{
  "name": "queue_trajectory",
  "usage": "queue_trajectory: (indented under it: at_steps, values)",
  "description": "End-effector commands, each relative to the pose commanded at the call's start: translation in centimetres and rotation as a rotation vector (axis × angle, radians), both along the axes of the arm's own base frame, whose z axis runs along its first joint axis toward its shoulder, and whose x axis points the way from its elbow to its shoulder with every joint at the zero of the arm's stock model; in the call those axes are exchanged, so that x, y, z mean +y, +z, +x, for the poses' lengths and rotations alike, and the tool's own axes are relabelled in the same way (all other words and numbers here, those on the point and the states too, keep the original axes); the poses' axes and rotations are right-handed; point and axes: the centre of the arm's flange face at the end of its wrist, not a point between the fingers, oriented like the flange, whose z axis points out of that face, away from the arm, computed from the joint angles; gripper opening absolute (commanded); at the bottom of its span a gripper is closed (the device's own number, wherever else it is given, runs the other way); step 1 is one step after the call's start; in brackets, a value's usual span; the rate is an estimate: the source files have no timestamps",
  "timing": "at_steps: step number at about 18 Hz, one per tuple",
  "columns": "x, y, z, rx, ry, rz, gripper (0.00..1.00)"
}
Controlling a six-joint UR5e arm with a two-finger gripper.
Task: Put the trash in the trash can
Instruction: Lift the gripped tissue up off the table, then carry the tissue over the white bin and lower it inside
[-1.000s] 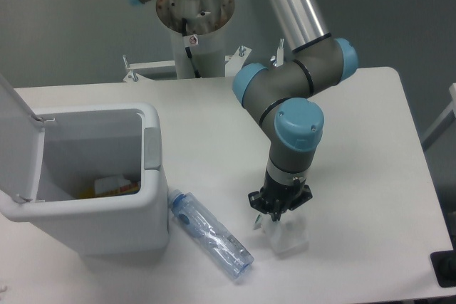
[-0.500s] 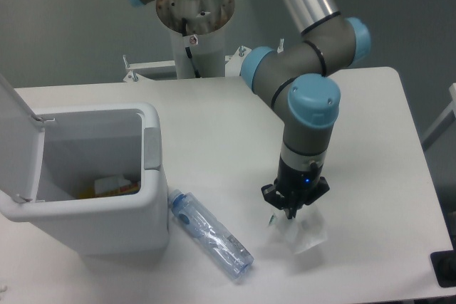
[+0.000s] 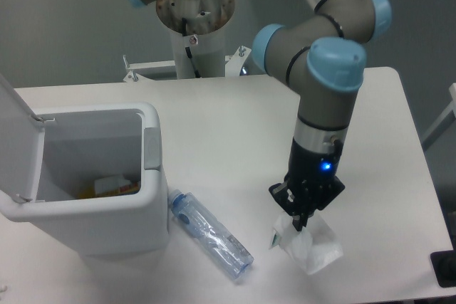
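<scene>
— Moved since the earlier picture?
— Shifted right and nearer the camera: pincer [image 3: 302,220], with the crumpled white wrapper [image 3: 311,245] carried along.
— Pincer state?
— Clamped on the wrapper's top edge, fingers pointing down; wrapper hanging under them, well above the bench [image 3: 214,126], clear of the surface.
— And further out?
— Left of the wrapper, lying on the bench: clear blue-tinted bottle [image 3: 210,234], blue cap [image 3: 173,197] end just beside the trash can [image 3: 85,226]. Same spot as before.
— Trash can?
— Standing at the bench's left, lid [image 3: 14,115] swung open and upright, grey tab [image 3: 151,149] on the right rim. Something yellow and white [image 3: 114,186] down inside.
</scene>
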Motion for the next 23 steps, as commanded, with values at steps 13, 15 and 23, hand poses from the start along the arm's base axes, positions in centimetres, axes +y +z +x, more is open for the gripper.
queue_trajectory:
  at_steps: [13,15,23]
  values:
    - [-0.8,11.9,9.7,0.046,0.005,0.146,0.03]
    - [-0.6,12.3,13.7,0.046,-0.041,0.144,0.03]
    - [1.1,10.3,26.5,0.014,-0.225,0.116,0.03]
